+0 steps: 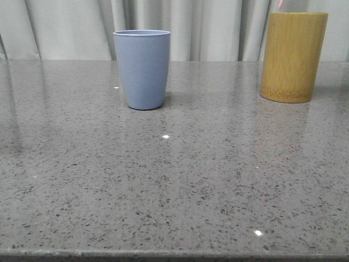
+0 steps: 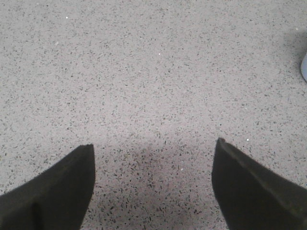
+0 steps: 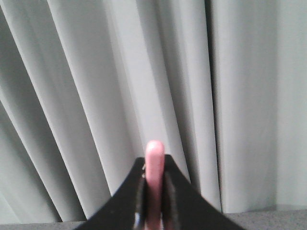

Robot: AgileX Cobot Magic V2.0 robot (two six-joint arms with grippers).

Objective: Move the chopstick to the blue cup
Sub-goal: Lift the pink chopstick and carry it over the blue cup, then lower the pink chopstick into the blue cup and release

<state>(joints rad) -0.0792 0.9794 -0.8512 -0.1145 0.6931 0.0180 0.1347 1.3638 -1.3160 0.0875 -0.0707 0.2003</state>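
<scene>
The blue cup (image 1: 142,69) stands upright on the speckled grey table, left of centre toward the back. A pale pink chopstick (image 3: 154,167) is clamped between the two black fingers of my right gripper (image 3: 154,165), its rounded end poking out past the fingertips toward the curtain. In the front view a small pink bit of the chopstick (image 1: 281,4) shows at the top edge, just above the bamboo cylinder. My left gripper (image 2: 153,146) hangs open over bare tabletop with nothing between its fingers; an edge of the blue cup (image 2: 304,67) sits off to one side.
A taller yellow-brown bamboo cylinder (image 1: 293,57) stands at the back right of the table (image 1: 174,185). Pale curtains (image 1: 207,27) hang behind the table. The table's front edge runs along the bottom of the front view.
</scene>
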